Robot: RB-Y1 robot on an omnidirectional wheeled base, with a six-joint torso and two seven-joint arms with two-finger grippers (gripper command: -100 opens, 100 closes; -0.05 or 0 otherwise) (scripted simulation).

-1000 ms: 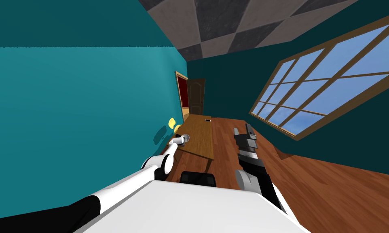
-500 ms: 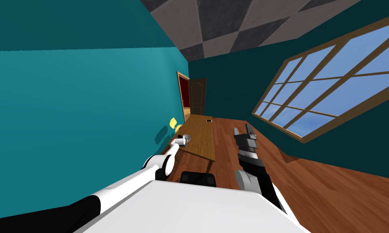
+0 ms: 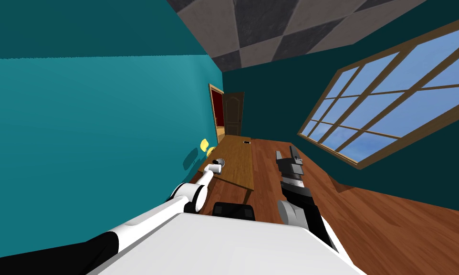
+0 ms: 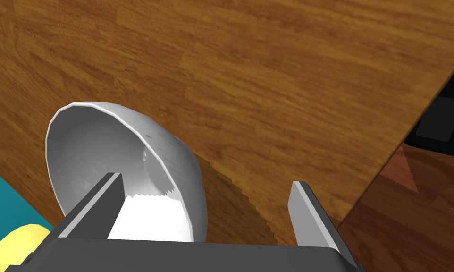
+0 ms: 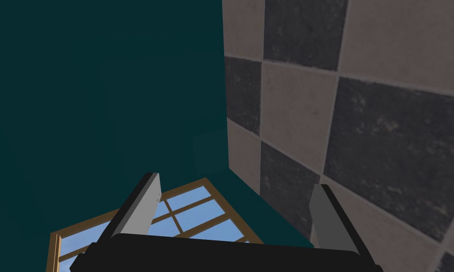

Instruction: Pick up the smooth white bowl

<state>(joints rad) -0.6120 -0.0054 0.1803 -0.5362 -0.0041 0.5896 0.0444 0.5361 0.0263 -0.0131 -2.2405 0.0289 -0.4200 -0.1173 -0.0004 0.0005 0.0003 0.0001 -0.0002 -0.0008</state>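
A smooth white bowl (image 4: pixel 127 156) sits on a wooden table (image 4: pixel 278 85), near the table's edge on the teal wall's side. My left gripper (image 4: pixel 207 182) is open at it. One finger (image 4: pixel 98 198) reaches inside the bowl; the other (image 4: pixel 306 208) stands clear over bare wood, so the bowl's near wall lies between them. The head view has the bowl (image 3: pixel 219 163) small at the tip of my left gripper (image 3: pixel 215 167), on the table's (image 3: pixel 238 164) near left part. My right gripper (image 3: pixel 286 153) is raised to the right of the table, open and empty (image 5: pixel 236 183).
A yellow object (image 3: pixel 204 144) lies between the table and the teal wall, close to the bowl (image 4: pixel 13 241). A small dark item (image 3: pixel 245 142) rests at the table's far end. Beyond it is a brown door (image 3: pixel 233 114). Wooden floor (image 3: pixel 376 215) spreads to the right.
My head camera shifted slightly after the earliest frame. My left arm has shifted a little to the right at the bowl. The right arm has not moved.
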